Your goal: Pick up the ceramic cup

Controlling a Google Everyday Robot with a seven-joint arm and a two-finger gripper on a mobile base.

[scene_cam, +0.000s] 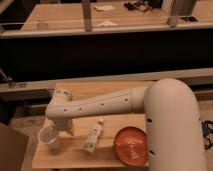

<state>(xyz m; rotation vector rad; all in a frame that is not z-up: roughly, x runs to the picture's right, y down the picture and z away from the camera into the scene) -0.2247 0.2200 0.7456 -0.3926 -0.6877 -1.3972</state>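
The ceramic cup (46, 136) is small and white with a wide round rim, and it stands near the front left corner of the wooden table (102, 91). My gripper (60, 131) hangs down from the white wrist right beside the cup, on its right side and touching or nearly touching it. The wrist and the cup hide most of the gripper. My thick white arm (107, 102) reaches across the table from the right.
A white tube-like bottle (93, 136) lies just right of the gripper. An orange plate (131, 145) sits at the front right, partly under my arm's shoulder. A dark counter and rail run behind the table. The table's left edge is close to the cup.
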